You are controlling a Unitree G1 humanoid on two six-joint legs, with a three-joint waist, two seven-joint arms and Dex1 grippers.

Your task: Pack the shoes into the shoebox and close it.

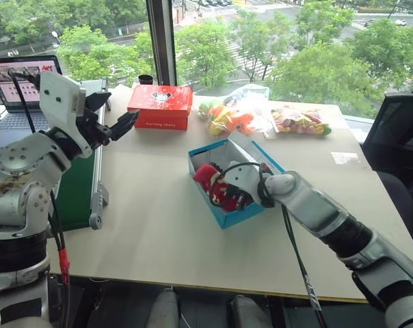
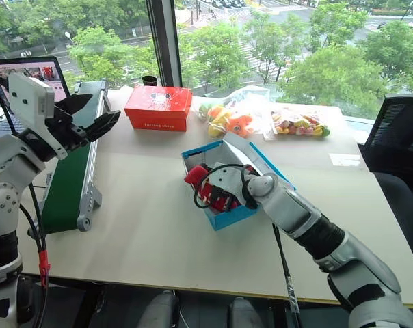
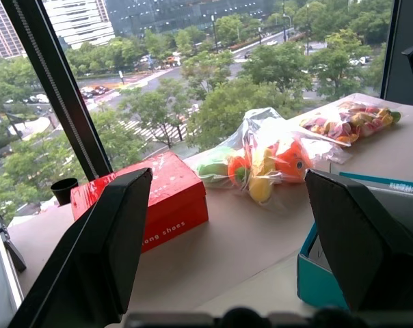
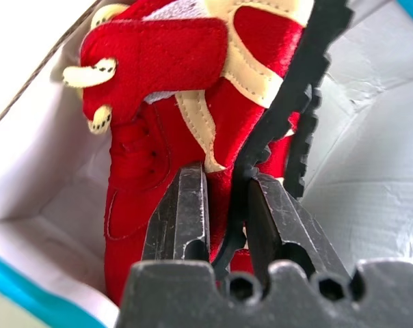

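While the red shoes [image 1: 213, 184] lie inside the open shoebox [image 1: 228, 217], the right claw [image 4: 223, 198] looks nearly closed on one.

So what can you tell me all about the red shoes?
The shoes are small, red and felt-like, with cream swirl stripes and cream-tipped ties. They lie inside the open blue shoebox, against its white walls. The right gripper reaches down into the box, its black fingers close together against the red fabric.

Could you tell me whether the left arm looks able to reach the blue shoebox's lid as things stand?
Probably yes: the left gripper hangs open above the table's left side, with bare tabletop between it and the shoebox. Only the right gripper, among the shoes, crowds it.
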